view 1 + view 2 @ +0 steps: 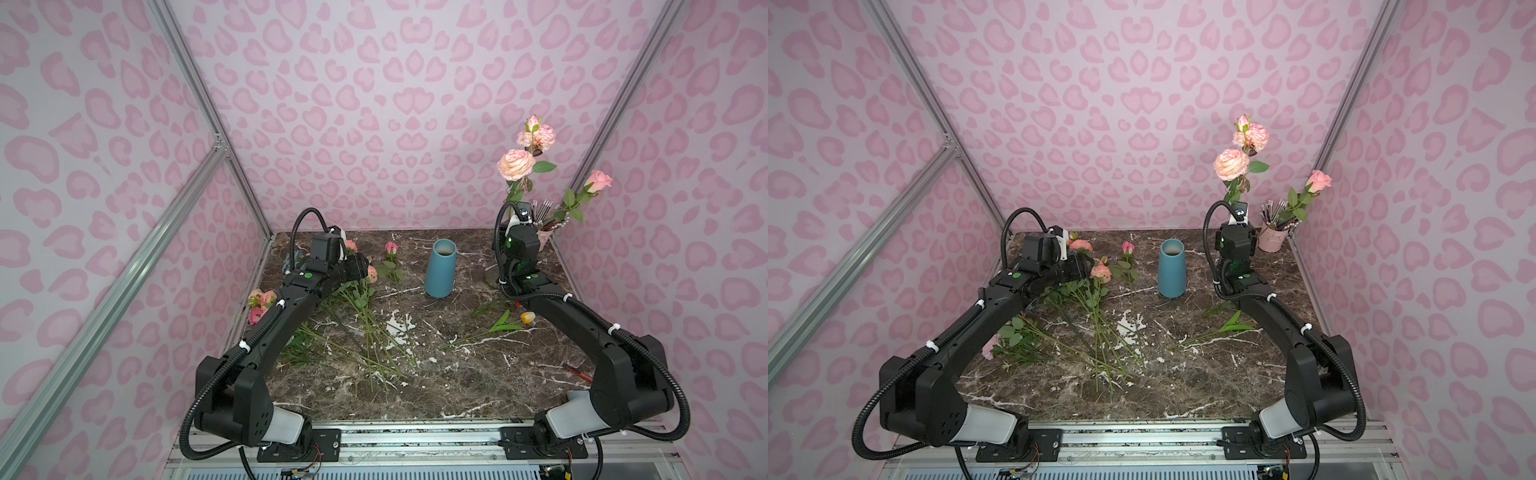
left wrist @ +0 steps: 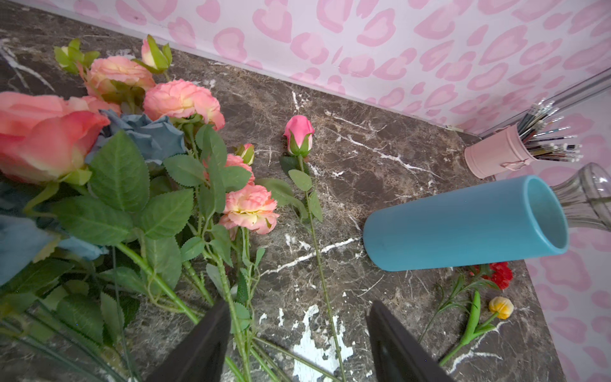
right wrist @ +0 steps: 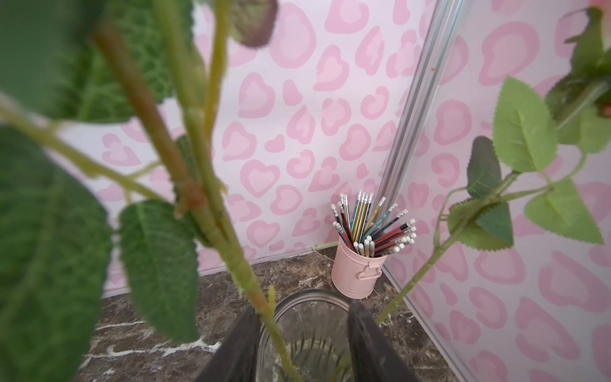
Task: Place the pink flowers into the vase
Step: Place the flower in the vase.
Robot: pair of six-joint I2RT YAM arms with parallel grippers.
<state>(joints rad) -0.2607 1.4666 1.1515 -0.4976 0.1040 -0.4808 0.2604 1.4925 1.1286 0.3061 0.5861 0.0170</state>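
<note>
Ruffled pink flowers (image 1: pixel 516 163) stood in the ribbed glass vase (image 3: pixel 310 291).
The right pincer (image 3: pixel 302 307) gaped astride its rim, gripping nothing; the left pincer (image 2: pixel 297 304) spread empty above stems (image 2: pixel 322 264) on the marble surface (image 1: pixel 457 374).

**Room in the middle, crowded sides**

The near middle of the table (image 1: pixel 457 382) is bare and easy to move through. The pink flowers (image 1: pixel 357 299) cover the left side. The blue vase (image 1: pixel 440 270) stands in the far middle. Far right, the glass vase (image 3: pixel 310 294), its tall stems (image 3: pixel 211 198) and the pencil cup (image 1: pixel 1273 239) fill the corner.
</note>
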